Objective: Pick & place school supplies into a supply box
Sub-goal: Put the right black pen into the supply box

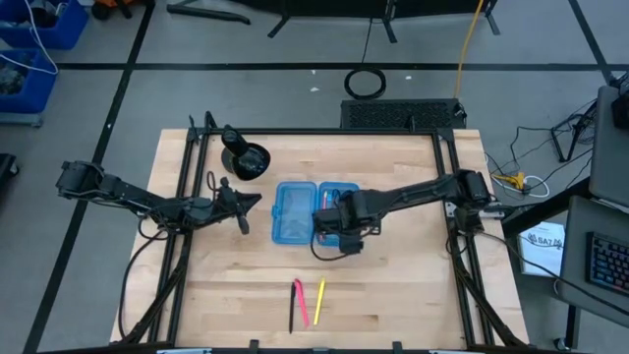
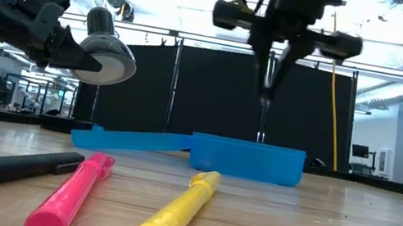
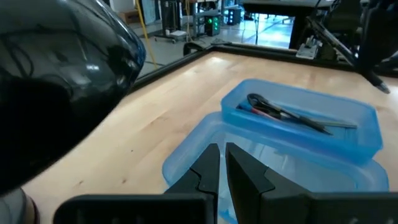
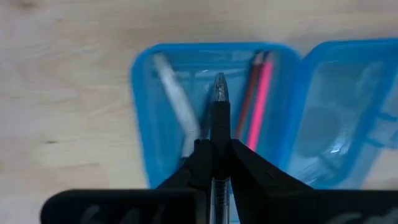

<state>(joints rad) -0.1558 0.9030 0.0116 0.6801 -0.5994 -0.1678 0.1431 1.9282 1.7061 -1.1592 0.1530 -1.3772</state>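
Pinching a black pen (image 4: 219,118) upright between closed fingers, the right gripper (image 4: 215,163) hangs above the open blue supply box (image 1: 307,211) at mid-table, while the left gripper (image 1: 242,204) waits beside it, fingers nearly closed and empty.

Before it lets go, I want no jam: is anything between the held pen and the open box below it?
Nothing visible. The right gripper holds the pen above the supply box; a white pen and pink pencil lie to either side.

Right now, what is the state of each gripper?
Left gripper: shut, holding nothing, beside the supply box.
Right gripper: shut on a pen, above the box.
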